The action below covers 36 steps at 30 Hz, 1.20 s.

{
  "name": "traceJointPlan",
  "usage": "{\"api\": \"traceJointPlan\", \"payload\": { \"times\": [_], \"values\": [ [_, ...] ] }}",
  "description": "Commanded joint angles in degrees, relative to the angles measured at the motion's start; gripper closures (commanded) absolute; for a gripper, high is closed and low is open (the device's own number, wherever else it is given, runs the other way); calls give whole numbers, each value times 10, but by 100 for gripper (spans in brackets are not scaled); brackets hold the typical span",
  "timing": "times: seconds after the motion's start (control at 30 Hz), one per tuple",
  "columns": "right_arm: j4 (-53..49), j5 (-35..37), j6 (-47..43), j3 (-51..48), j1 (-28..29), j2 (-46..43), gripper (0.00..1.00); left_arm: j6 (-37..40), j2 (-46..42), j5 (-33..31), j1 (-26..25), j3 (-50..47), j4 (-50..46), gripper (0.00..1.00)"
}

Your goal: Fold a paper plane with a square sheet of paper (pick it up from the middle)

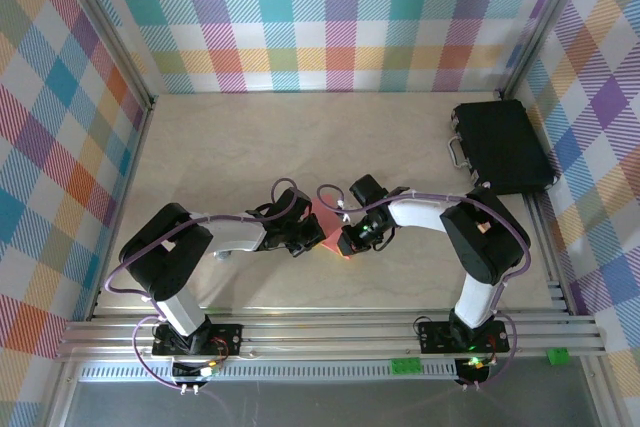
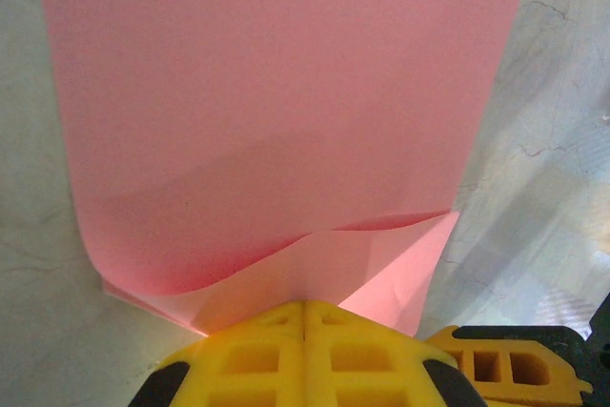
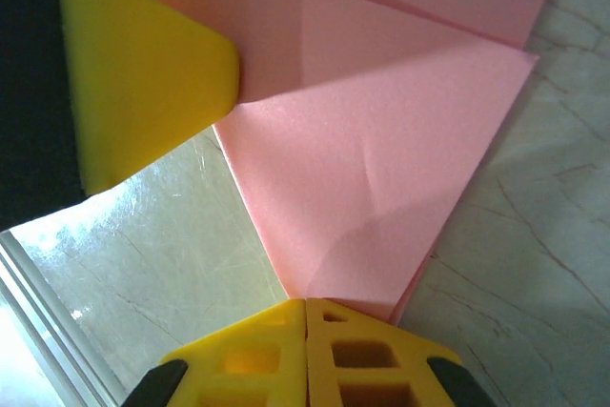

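A pale, marbled tabletop (image 1: 400, 147) sits inside plaid walls (image 1: 340, 17) of many colours, with an aluminium rail (image 1: 330, 332) along the lower edge of the top view.

At the centre of that view the left gripper (image 1: 308, 237) and the right gripper (image 1: 348, 240) face each other, close together, with the sheet of paper (image 1: 330, 240) between them. In the left wrist view the left gripper (image 2: 305, 307) has its yellow fingers pressed together on the near edge of the sheet of paper (image 2: 286, 92), at the bottom centre of the frame. In the right wrist view the right gripper (image 3: 305, 304) is likewise closed, pinching the pointed tip of the sheet of paper (image 3: 381, 169). A yellow finger (image 3: 143, 73) of the other arm touches the paper's edge at the upper left.

Bare tabletop lies open on all sides of the grippers, widest toward the top of the frame. A black case (image 1: 500, 147) rests against the wall at the upper right, well apart from them.

The paper is thin, salmon-pink and plain. It is partly folded: a triangular flap lies over a lower layer, with one crease running diagonally. Near the left gripper the upper layer curls up and casts a soft shadow.
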Motion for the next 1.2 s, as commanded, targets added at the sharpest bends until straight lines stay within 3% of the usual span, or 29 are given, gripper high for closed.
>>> {"api": "traceJointPlan", "payload": {
  "times": [0.0, 0.47, 0.57, 0.8, 1.17],
  "values": [
    [-48, 4, 18, -19, -5, -1, 91, 7, 42, -70, 16, -23, -100, 100],
    [-37, 75, 87, -69, -5, -108, 94, 13, 41, -59, 19, -19, -87, 100],
    [-14, 64, 108, -55, -5, -123, 93, 15, 42, -53, 19, -14, -78, 100],
    [54, 10, 140, -32, 0, -91, 90, 23, 36, -44, 19, -8, -65, 100],
    [44, 25, 144, -5, 0, -13, 94, 53, 19, -10, 20, 6, -28, 100]
  ]
}}
